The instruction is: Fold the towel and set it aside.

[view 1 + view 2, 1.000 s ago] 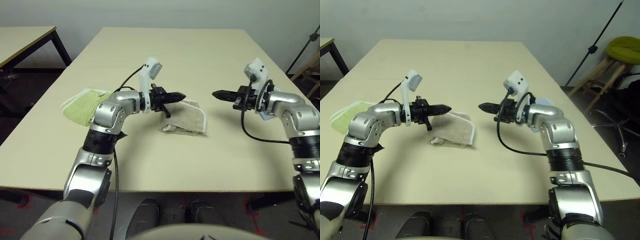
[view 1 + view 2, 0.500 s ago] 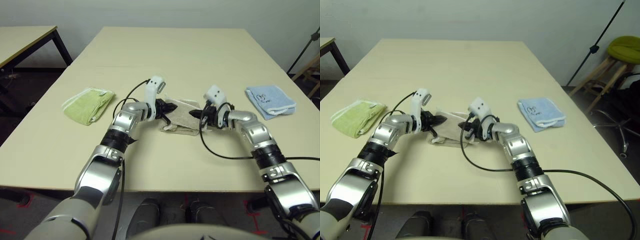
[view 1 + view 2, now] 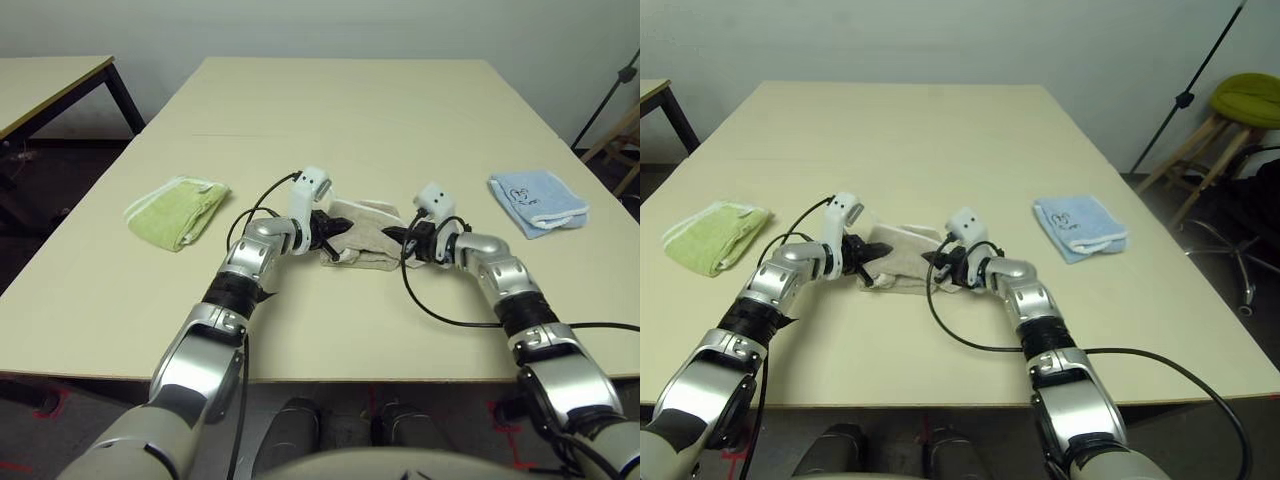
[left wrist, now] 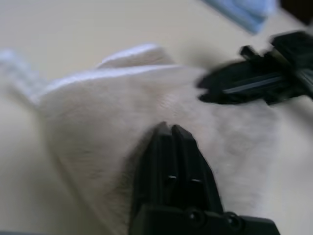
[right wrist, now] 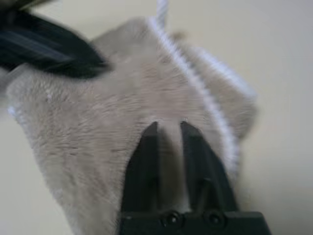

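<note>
The beige towel point(image 3: 366, 220) lies bunched in a loose fold at the middle of the table point(image 3: 330, 320), its white stitched edge point(image 5: 205, 98) running along one side. My left gripper point(image 3: 343, 228) comes at it from the left. In the left wrist view its fingers lie side by side, tips point(image 4: 169, 128) resting on the towel point(image 4: 98, 122). My right gripper point(image 3: 390, 236) meets the towel from the right. Its fingers point(image 5: 146, 147) stand a narrow gap apart over the cloth point(image 5: 88, 127), holding nothing. The two grippers face each other, a few centimetres apart.
A yellow-green folded cloth point(image 3: 178, 208) lies at the left of the table and a light blue folded cloth point(image 3: 537, 200) at the right. Another table point(image 3: 40, 85) stands off to the left. A stool with a green cushion point(image 3: 1250, 100) is beyond the right edge.
Both arms have come down from above the table and inward, so their tips now rest on the towel. The right fingers have parted slightly.
</note>
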### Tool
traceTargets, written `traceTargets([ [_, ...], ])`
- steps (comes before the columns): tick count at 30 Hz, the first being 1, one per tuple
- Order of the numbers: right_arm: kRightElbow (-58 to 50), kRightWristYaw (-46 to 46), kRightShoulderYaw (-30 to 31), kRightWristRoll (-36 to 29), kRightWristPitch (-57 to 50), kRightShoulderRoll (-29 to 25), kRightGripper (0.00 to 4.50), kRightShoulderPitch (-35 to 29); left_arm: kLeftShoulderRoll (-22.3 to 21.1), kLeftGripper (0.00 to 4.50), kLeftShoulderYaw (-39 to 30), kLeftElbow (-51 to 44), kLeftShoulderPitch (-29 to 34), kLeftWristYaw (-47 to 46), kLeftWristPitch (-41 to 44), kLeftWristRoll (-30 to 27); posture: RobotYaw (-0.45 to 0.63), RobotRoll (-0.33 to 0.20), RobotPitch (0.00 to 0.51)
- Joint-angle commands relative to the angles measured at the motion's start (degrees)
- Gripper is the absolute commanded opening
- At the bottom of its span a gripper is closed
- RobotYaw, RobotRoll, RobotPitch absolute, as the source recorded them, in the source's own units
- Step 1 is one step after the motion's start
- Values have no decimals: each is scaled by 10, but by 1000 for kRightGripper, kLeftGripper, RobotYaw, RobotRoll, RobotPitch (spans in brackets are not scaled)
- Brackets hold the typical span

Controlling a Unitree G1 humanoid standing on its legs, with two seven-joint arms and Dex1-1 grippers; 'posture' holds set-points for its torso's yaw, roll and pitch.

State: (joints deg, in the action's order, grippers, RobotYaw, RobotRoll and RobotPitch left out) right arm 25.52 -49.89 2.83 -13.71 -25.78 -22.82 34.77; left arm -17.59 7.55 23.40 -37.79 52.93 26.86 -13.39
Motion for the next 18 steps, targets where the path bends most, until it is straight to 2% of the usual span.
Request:
traceTargets([
  [1,-67,47,-31,-22,-118,-16,2079,4,-18,1620,-25,-32,10,45,-5,-38,22,0,42],
  [4,-127,91,-62,-49,-258,-27,3208,16,-48,2664,-49,-39,18,102,-45,-65,22,0,43],
  [7,-138,102,-93,-99,-436,-33,4309,46,-75,3665,-60,-24,21,147,-82,-75,22,0,43],
  [8,-127,110,-108,-111,-479,-28,4500,58,-84,4052,-62,-18,21,161,-92,-77,22,0,43],
  [9,-113,119,-127,-120,-517,-22,4500,71,-93,4388,-66,-13,22,182,-102,-82,22,0,43],
  [13,-83,154,-185,-136,-611,7,4500,99,-123,4450,-67,4,23,238,-116,-90,28,0,42],
  [18,-69,194,-196,-129,-641,46,4500,93,-151,4450,-60,-12,36,293,-106,-101,34,0,40],
])
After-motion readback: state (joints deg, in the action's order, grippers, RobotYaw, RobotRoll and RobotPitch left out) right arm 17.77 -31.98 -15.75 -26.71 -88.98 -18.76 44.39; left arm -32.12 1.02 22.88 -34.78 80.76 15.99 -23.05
